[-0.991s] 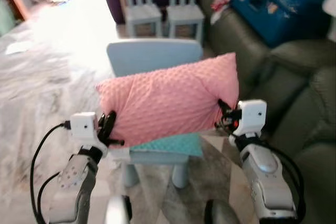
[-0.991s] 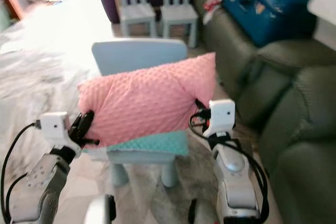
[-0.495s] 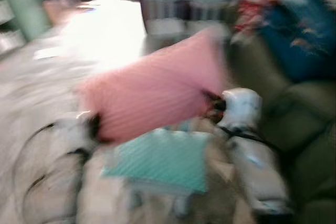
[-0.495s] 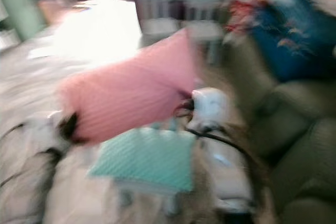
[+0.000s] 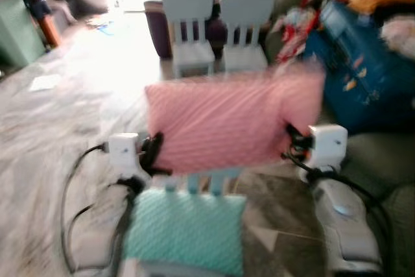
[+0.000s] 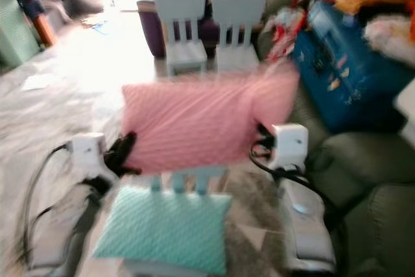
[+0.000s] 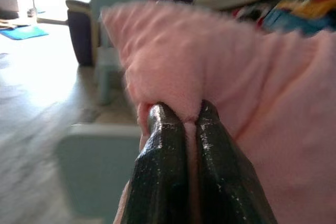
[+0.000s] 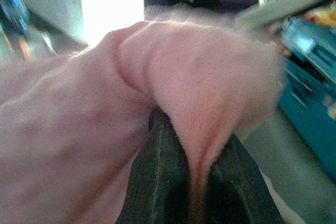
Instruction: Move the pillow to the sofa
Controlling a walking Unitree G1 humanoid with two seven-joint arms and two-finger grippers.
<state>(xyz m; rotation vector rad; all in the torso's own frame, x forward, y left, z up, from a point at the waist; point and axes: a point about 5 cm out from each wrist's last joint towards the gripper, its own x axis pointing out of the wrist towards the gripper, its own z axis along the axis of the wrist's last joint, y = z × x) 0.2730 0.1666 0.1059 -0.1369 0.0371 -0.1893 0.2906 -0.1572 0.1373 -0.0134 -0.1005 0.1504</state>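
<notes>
A pink dotted pillow (image 5: 227,121) hangs in the air in front of me, held level between both arms. My left gripper (image 5: 154,154) is shut on its lower left edge, and the left wrist view shows the two black fingers (image 7: 163,145) pinching pink fabric. At the lower right edge my right gripper (image 5: 290,139) is shut on the pillow (image 8: 173,77), with fabric folded between its fingers. The dark green sofa (image 6: 369,160) lies to my right.
Below the pillow stands a small light-blue chair (image 5: 201,180) with a teal cushion (image 5: 185,231) on its seat. Two more light-blue chairs (image 5: 217,27) stand farther ahead. A blue case (image 5: 363,63) and colourful clothes lie on the sofa's far end. Pale floor (image 5: 58,115) spreads left.
The pillow has risen off the chair, exposing the teal cushion. The camera has shifted, and the chair now sits lower in the picture.
</notes>
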